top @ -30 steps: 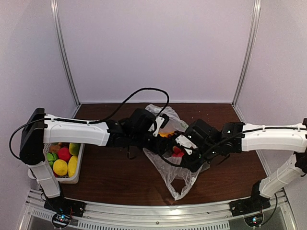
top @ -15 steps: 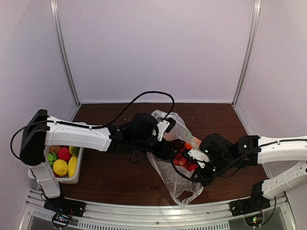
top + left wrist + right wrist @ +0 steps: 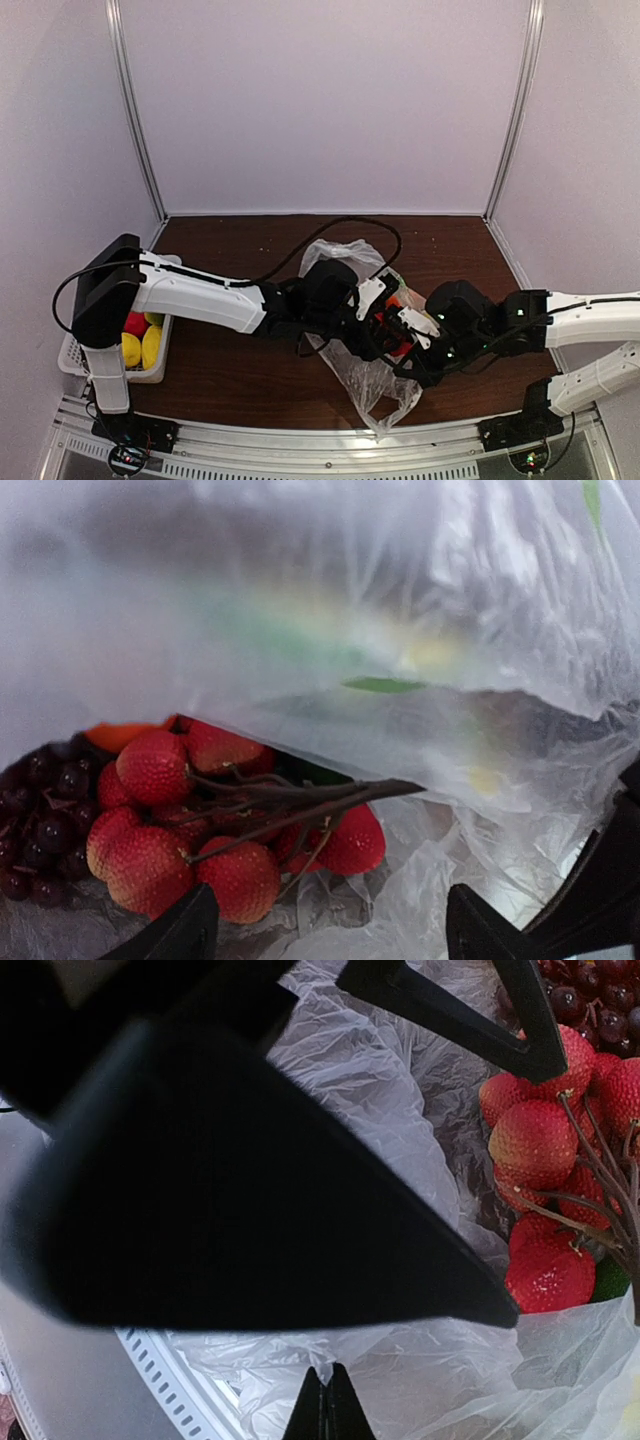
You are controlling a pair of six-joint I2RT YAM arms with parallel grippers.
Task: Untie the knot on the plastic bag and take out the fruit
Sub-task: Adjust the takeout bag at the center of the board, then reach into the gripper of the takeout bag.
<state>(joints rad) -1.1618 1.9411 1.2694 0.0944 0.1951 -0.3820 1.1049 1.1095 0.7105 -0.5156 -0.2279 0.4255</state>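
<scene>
The clear plastic bag [image 3: 372,385] lies crumpled mid-table with its mouth open. My left gripper [image 3: 385,318] reaches into that mouth, open; in the left wrist view the left gripper [image 3: 330,935] has its fingers wide apart just short of a bunch of red fruit [image 3: 200,830] on brown stems, with dark grapes [image 3: 40,810] at the left. My right gripper [image 3: 328,1395] is shut on a fold of the plastic bag [image 3: 420,1370] at its near edge. The right gripper [image 3: 408,350] sits right of the left one. The knot is not visible.
A white slotted basket [image 3: 75,360] at the near left holds yellow fruit [image 3: 140,345] and a red one. The left gripper's black finger [image 3: 250,1180] fills much of the right wrist view. Metal rail [image 3: 300,440] runs along the near edge.
The left arm has pushed rightward into the bag's mouth and its jaws have widened. The right gripper has closed on the plastic and drawn back toward the near right, shifting the bag.
</scene>
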